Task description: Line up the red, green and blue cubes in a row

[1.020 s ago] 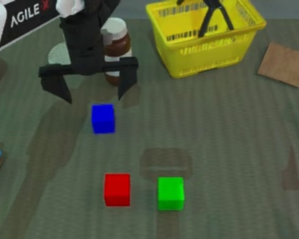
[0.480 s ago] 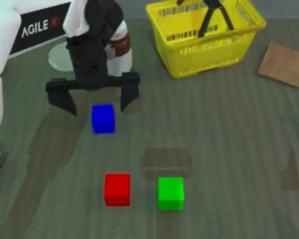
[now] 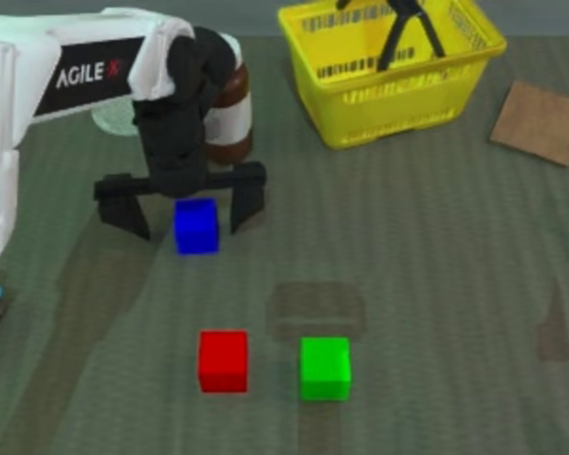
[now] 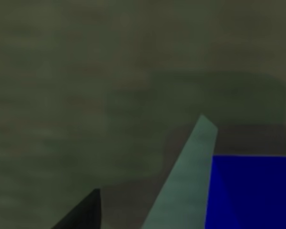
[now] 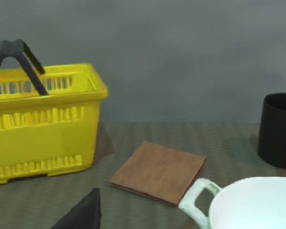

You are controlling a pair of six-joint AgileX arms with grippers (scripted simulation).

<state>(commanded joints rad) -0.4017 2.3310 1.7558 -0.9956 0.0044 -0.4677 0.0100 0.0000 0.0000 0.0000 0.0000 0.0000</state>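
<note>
The blue cube [image 3: 196,226] sits on the table's left half, well apart from the other two cubes and farther back. The red cube [image 3: 223,360] and the green cube [image 3: 324,368] rest side by side near the front edge — red to the left, green to the right, with a gap between them, already forming a short line. The blue cube is not in that line.

The left gripper [image 3: 182,201] hangs directly over the blue cube with its two black fingers spread wide, one on each side of the cube and neither touching it. In the left wrist view the cube's blue face [image 4: 252,191] fills one corner, very close to the camera, beside a pale, lit strip of table.

Just behind the gripper stands a brown jar [image 3: 232,114], partly hidden by the white left arm [image 3: 47,85]. A yellow basket [image 3: 391,76] with a black handle sits at the back — centre-right — and a brown square board [image 3: 541,121] lies at the far right. The right gripper is out of the top view; its wrist view shows only a dark finger tip [image 5: 83,214], so I cannot tell its state, plus a white pot [image 5: 248,202] and a black cylinder [image 5: 278,129].
</note>
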